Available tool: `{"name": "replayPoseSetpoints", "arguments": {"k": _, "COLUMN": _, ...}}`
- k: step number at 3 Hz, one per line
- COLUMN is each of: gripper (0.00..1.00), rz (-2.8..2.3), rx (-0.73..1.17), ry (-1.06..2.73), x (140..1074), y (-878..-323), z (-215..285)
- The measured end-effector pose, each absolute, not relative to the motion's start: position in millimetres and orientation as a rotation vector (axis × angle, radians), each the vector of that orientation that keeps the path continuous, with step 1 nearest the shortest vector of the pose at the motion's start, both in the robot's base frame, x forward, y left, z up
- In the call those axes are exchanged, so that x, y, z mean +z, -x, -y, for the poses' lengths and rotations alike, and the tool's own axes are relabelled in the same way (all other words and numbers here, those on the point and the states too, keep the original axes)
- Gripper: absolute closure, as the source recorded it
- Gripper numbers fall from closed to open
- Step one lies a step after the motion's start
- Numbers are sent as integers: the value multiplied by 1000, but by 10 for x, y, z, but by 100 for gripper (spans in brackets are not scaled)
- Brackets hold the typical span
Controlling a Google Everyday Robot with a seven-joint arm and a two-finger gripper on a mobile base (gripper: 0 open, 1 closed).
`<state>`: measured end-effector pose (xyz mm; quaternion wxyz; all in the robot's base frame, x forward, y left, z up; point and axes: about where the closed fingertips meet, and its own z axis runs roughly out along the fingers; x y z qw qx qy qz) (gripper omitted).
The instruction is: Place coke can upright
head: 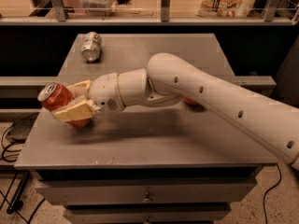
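Near-left edge of the grey table: coke can, red with a silver end, clamped between the two cream fingers of the gripper.
- Can, attitude: tilted, not upright. Silver top faces up and to the far left; the lower end sits close to the tabletop, and whether it touches cannot be told.
- Can, relation to gripper: one finger lies along its far side, the other along its near side. The top half sticks out to the left past the fingertips.
- Gripper, state: clenched on the can, reaching leftward low over the table.
- Arm: white, enters from the near right and crosses the middle of the table.
- Silver can: on its side at the far-left part of the table, well apart from the gripper.
- Orange object: mostly hidden behind the arm, right of centre.
- Drawers: beneath the tabletop, facing near.
- Cables: on the floor at left.
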<state>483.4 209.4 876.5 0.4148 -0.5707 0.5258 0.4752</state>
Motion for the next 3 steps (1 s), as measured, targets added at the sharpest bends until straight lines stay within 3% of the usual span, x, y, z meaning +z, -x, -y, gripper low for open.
{"name": "replayPoseSetpoints", "arguments": {"k": 1, "gripper": 100, "rz": -1323, "rx": 1194, "ry": 1434, "x": 8779, "y": -4834, "z": -2095}}
{"name": "replayPoseSetpoints", "arguments": {"k": 2, "gripper": 85, "rz": -1323, "rx": 1194, "ry": 1434, "x": 8787, "y": -4834, "z": -2094}}
{"name": "replayPoseSetpoints", "arguments": {"k": 3, "gripper": 61, "rz": -1324, "rx": 1194, "ry": 1434, "x": 8790, "y": -4834, "z": -2093}}
